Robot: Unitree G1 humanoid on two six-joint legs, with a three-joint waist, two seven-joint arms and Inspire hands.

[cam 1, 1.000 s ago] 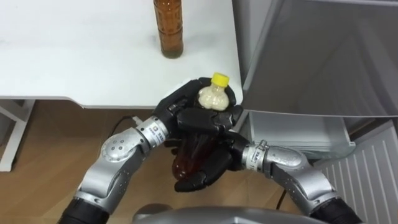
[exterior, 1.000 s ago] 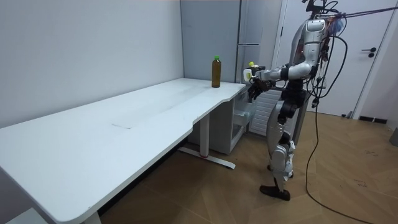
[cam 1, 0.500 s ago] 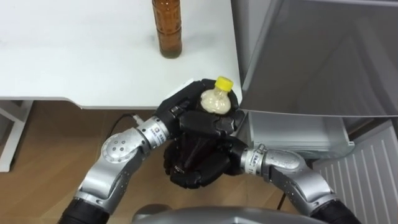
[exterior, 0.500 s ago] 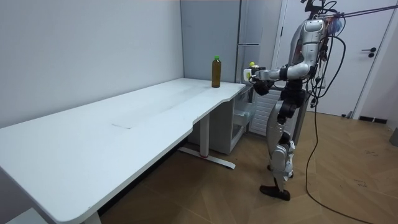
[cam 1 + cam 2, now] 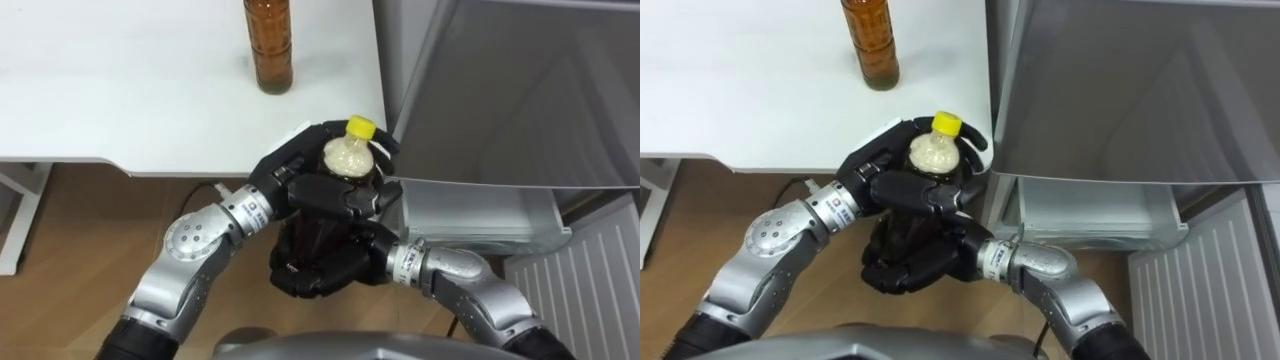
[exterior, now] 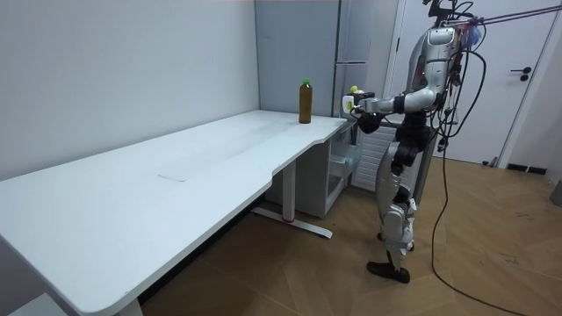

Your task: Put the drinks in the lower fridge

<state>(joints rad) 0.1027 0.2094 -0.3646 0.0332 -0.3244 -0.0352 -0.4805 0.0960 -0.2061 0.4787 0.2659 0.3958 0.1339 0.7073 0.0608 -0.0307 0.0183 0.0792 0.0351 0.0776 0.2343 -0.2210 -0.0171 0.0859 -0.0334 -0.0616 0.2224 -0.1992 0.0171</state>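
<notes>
Left eye view: two drinks, neither yet in the lower fridge [image 5: 470, 215], which is open just beside the table [image 5: 120, 90]. One yellow-capped bottle [image 5: 347, 158] is held just off the table's near corner, left hand [image 5: 290, 170] curled round its shoulder, right hand [image 5: 320, 270] wrapped round its base. One second bottle [image 5: 271, 45] stands on the table, untouched

There are two drink bottles: one yellow-capped bottle [image 5: 349, 158] and one brown bottle [image 5: 270, 45]. There is one white counter [image 5: 120, 90], one grey fridge [image 5: 500, 90], and two hands: left hand [image 5: 285, 170] and right hand [image 5: 325, 268].
</notes>
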